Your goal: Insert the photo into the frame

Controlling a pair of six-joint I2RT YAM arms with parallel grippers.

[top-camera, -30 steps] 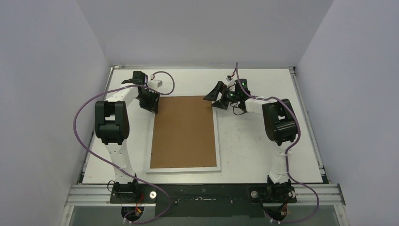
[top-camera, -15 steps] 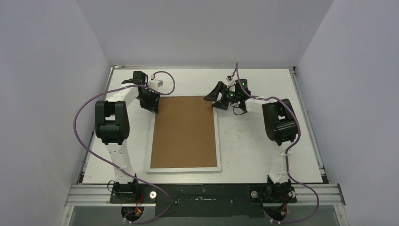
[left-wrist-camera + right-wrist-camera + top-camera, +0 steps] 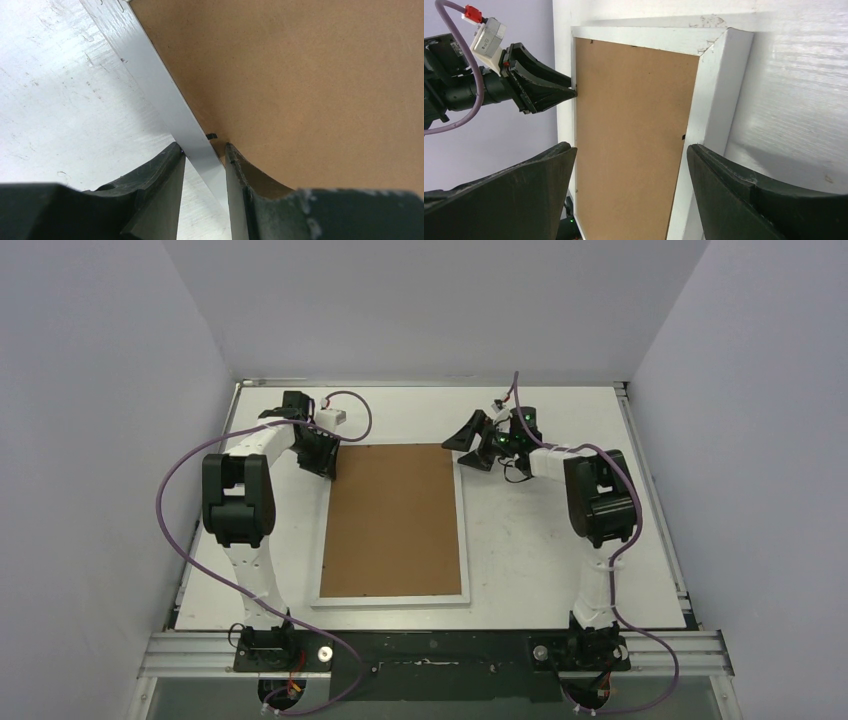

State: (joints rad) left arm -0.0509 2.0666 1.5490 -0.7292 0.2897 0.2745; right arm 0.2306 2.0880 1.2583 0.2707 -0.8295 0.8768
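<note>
We hold our left arm (image 3: 236, 500) folded and reaching ahead, and its wrist (image 3: 303, 438) tips the left gripper (image 3: 202, 150) downward. Its two dark fingers (image 3: 160, 175) stand close together, leaving only a narrow gap at the tips; we cannot tell whether they pinch. Our right arm (image 3: 597, 502) folds the same way and angles inward toward the other hand. The right gripper (image 3: 629, 150) points low and sideways, with its fingers (image 3: 524, 185) spread wide. Ahead of those fingers, up and to their left, the left gripper points down at the frame's edge, well apart.
</note>
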